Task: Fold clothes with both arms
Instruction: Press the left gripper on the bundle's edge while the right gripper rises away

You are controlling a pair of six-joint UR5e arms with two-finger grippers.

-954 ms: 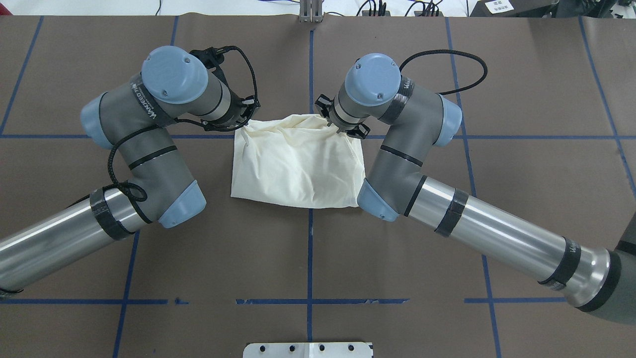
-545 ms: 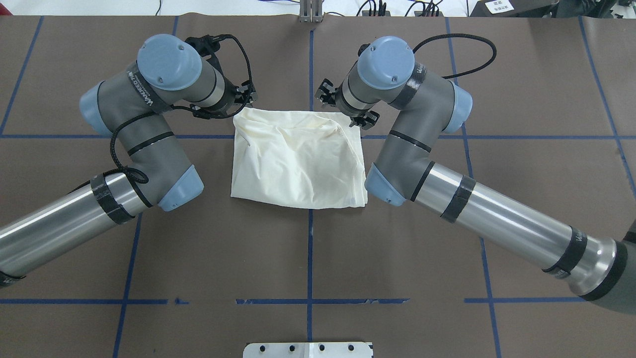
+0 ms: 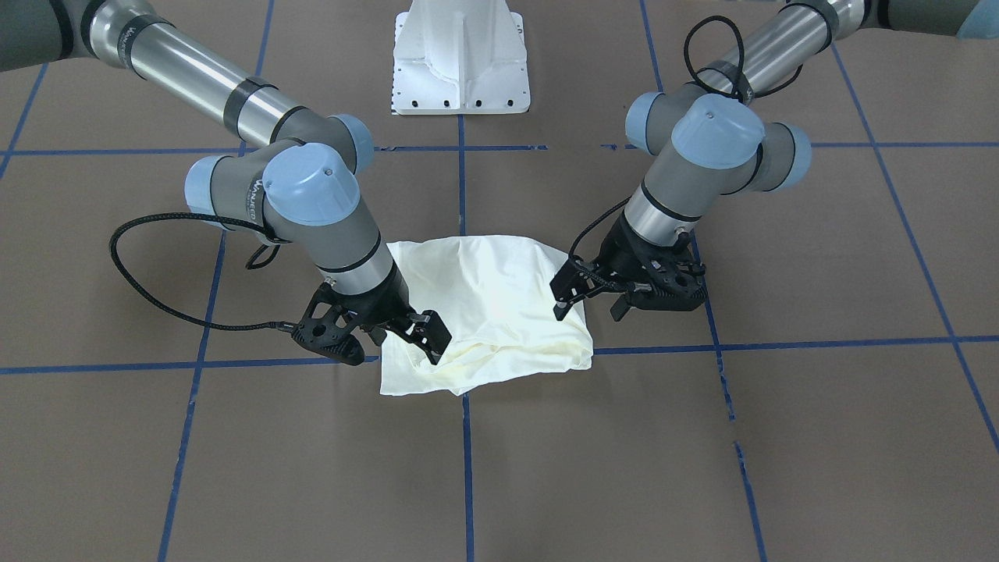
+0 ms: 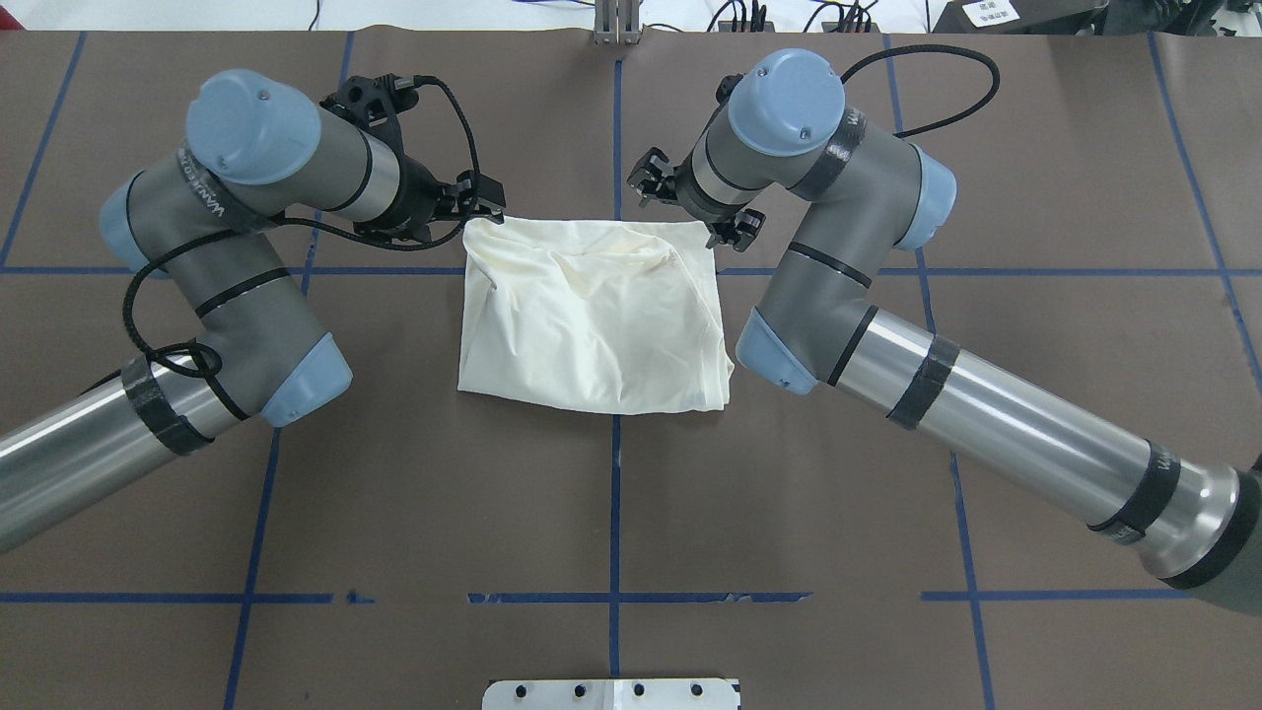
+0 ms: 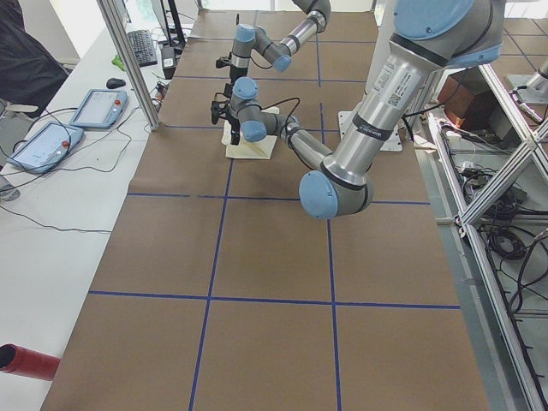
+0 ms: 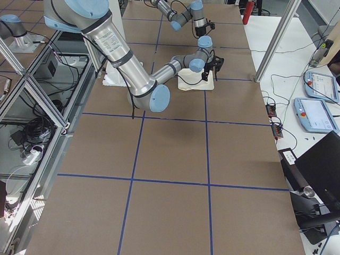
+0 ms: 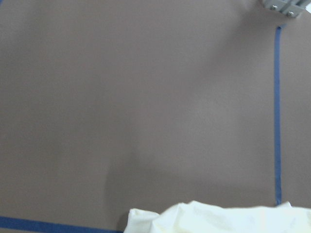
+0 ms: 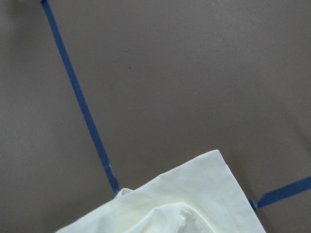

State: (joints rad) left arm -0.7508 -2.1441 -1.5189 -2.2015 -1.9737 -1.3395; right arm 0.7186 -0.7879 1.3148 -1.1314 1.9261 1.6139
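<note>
The clothes are one cream shirt point(image 4: 592, 316), folded into a rough rectangle with its plain side up at the table's middle; it also shows as the shirt point(image 3: 484, 312). Above the shirt's far left corner hovers my left gripper point(image 4: 471, 202), seen across the table as the gripper on the right; it is open and holds nothing. My right gripper point(image 4: 695, 209), shown from the front as the gripper on the left, hangs open over the far right corner, clear of the cloth. Each wrist view catches only a shirt edge point(image 7: 218, 218) point(image 8: 184, 204) against the brown table.
Blue tape lines point(image 4: 616, 513) cross the brown table top. The white pedestal base point(image 3: 460, 62) stands at the robot's edge. A metal bracket point(image 4: 616, 25) sits at the far edge. Control tablets point(image 6: 313, 114) lie on a side table.
Both grippers have left the shirt's far edge, opened and drawn back and outward. The far edge now lies flat, and the left arm's elbow has swung left.
</note>
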